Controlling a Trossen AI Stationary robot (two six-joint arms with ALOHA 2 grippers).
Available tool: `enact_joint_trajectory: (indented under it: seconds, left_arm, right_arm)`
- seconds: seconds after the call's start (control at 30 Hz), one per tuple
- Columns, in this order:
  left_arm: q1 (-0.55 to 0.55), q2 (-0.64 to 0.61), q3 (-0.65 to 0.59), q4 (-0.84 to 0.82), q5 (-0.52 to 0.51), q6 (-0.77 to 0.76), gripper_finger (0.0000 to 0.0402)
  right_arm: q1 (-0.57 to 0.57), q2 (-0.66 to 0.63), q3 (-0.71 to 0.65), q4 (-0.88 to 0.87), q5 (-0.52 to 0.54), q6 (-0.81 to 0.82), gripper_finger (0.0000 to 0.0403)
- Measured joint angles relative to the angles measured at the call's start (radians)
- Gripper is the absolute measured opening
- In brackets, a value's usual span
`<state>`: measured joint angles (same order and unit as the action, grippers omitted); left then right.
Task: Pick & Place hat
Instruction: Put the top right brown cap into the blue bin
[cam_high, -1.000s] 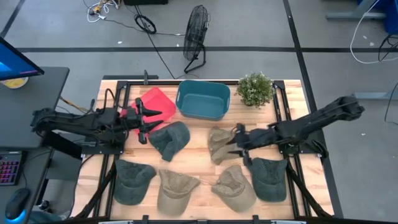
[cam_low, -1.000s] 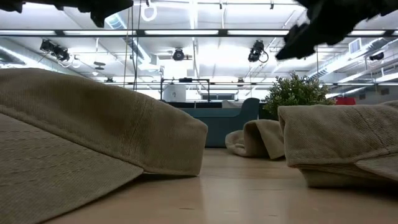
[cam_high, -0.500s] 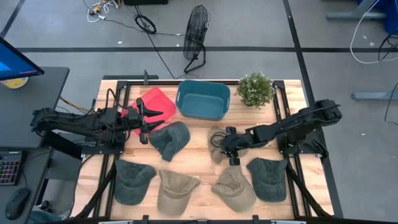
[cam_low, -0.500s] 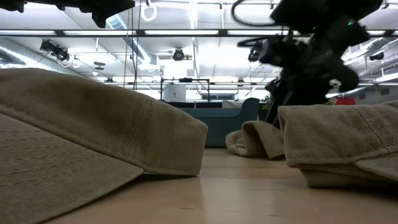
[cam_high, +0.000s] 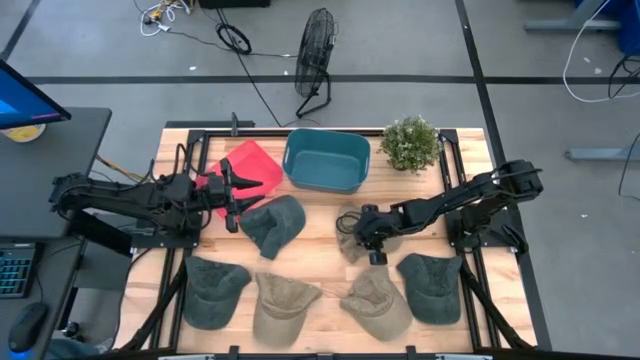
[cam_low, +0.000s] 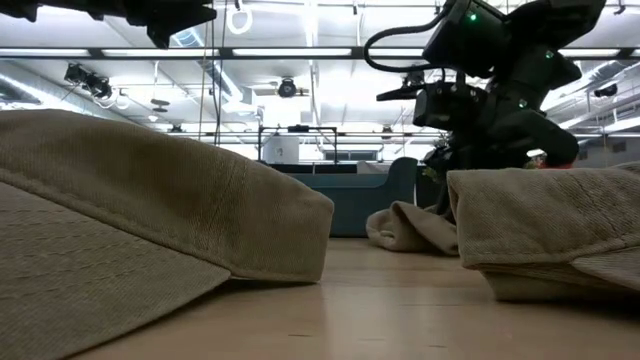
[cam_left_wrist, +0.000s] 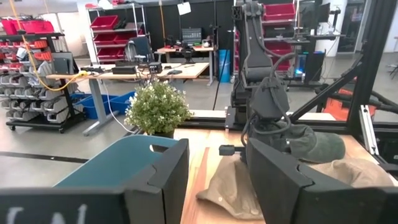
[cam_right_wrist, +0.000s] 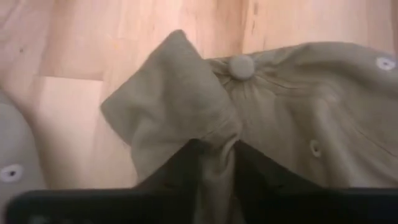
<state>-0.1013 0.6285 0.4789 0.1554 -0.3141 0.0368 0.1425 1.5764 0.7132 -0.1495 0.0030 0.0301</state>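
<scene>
At the near edge of the table, around six o'clock in the high view, four hats lie in a row: a dark green hat (cam_high: 214, 290) at seven o'clock, two tan hats (cam_high: 281, 304) in the middle, and another green hat (cam_high: 432, 286) at five o'clock.

Just beyond them, near the table's centre, the right gripper (cam_high: 364, 238) is down on the khaki hat (cam_high: 350, 232). A second ago this arm hung higher and farther toward three o'clock, with its fingers off the cloth; it has since swung in and dropped. The right wrist view shows its two dark fingers pinched together on a fold of the crown (cam_right_wrist: 214, 140), the fabric bunched between them beside the top button (cam_right_wrist: 241, 65). That reads as a grasp just made, so the pick step looks finished and the lift should follow.

A green hat (cam_high: 272, 222) lies toward nine o'clock of it, and the left gripper (cam_high: 232, 195) has stayed hovering above the red bin (cam_high: 257, 165) at ten o'clock, fingers spread apart and holding nothing.

Farthest off, at twelve o'clock, stands the teal bin (cam_high: 326, 160), probably the drop place, with a potted plant (cam_high: 410, 142) at one o'clock.
</scene>
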Motion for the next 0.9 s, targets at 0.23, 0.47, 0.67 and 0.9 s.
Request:
enact_joint_trajectory:
  seconds: [0.23, 0.47, 0.67, 0.9]
  left_arm:
    - [0.0, 0.0, 0.0, -0.001, 0.0, -0.001, 0.0165]
    - [0.0, 0.0, 0.0, -0.001, 0.0, -0.001, 0.0165]
    - [0.0, 0.0, 0.0, 0.0, 0.0, -0.001, 0.0165]
    - [0.0, 0.0, 0.0, 0.0, 0.0, -0.001, 0.0165]
  right_arm:
    - [0.018, -0.006, 0.078, -0.02, -0.049, 0.033, 0.0019]
    - [0.045, -0.006, 0.359, -0.245, 0.044, -0.071, 0.0007]
    - [0.045, -0.008, 0.575, -0.386, 0.314, -0.311, 0.0007]
    - [-0.062, -0.008, 0.66, -0.28, 0.47, -0.637, 0.0006]
